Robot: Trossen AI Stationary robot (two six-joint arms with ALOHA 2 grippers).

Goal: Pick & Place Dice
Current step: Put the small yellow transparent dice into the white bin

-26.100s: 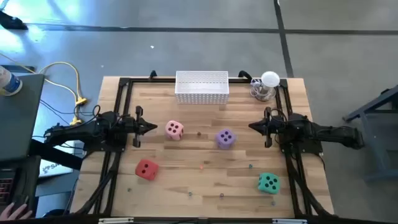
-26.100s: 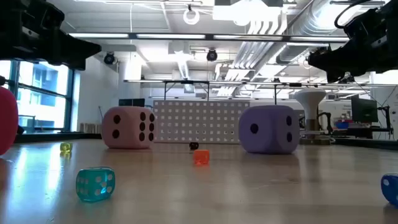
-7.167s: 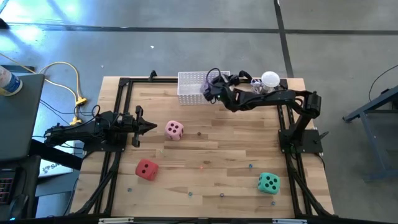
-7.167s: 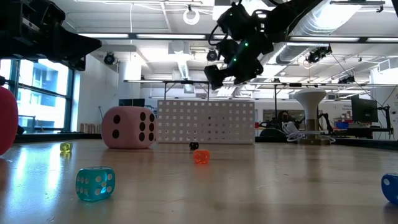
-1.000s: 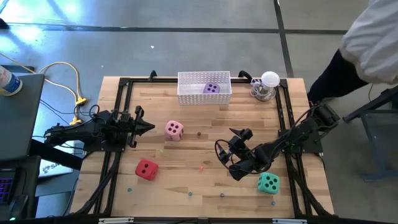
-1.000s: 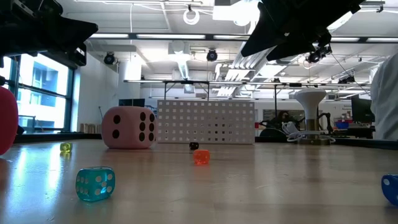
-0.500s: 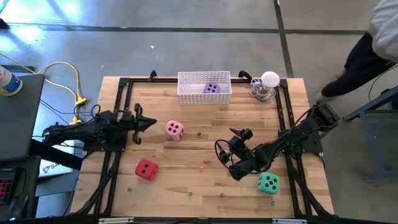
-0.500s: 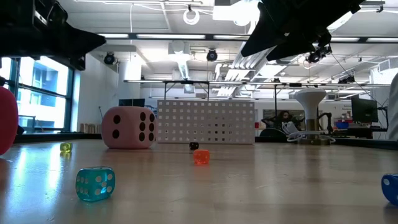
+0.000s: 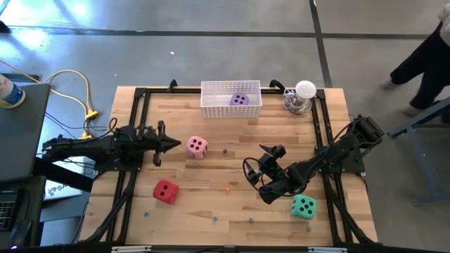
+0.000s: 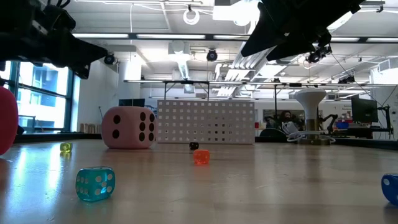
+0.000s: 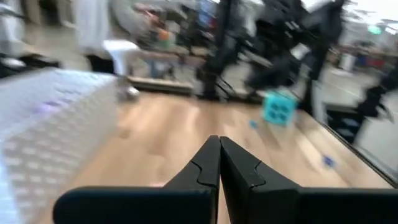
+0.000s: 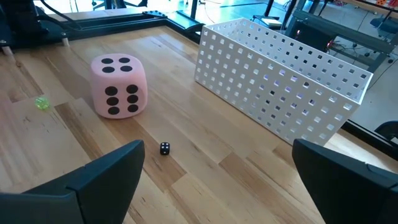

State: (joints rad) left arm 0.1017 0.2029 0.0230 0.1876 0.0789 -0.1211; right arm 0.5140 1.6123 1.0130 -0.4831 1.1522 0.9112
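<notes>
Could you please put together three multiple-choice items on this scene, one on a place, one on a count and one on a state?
1. Where is the purple die?
A. Inside the white basket
B. Beside the red die
C. Under the right end effector

2. How many large dice lie on the bare table top, outside the basket?
A. One
B. Three
C. Four

3. How do the right end effector's fingers stand?
A. Clamped on the pink die
B. Shut on nothing
C. Spread wide, holding nothing

Answers:
1. A, since the high view shows the purple die within the basket's walls at the table's far edge.
2. B, since the pink die, red die and teal-green die sit on the wood.
3. C, since the right wrist view shows its two fingers far apart with only table between them.
</notes>
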